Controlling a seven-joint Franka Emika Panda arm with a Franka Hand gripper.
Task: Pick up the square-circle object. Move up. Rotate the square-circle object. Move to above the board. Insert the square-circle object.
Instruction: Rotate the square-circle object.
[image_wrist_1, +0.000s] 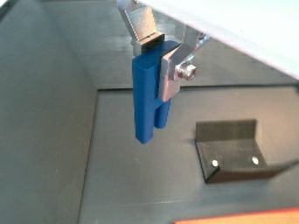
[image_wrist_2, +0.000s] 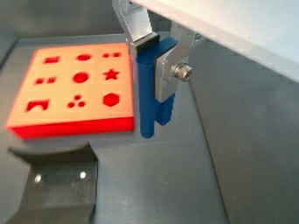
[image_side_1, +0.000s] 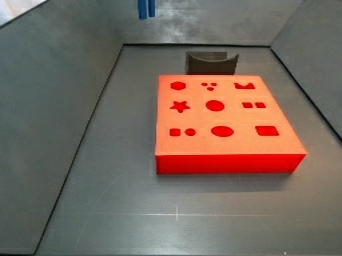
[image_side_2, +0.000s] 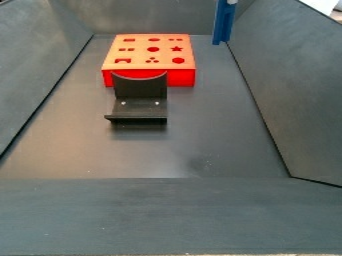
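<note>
Red-orange board (image_wrist_2: 70, 87), flat on the floor, below and to one side of the jaws (image_wrist_2: 158, 54); cutouts face up. Fixture (image_wrist_1: 232, 149), dark, beneath, vacant. Square-circle object (image_wrist_2: 156, 87), blue, hanging vertical, pinched at its upper end by closed jaws, raised well clear. Advice: carry level over the board, keeping the peg plumb before descending.

Grey floor (image_side_1: 94, 190) — board (image_side_1: 225, 130), fixture (image_side_1: 210, 62) — tool (image_wrist_2: 162, 54) aloft.
</note>
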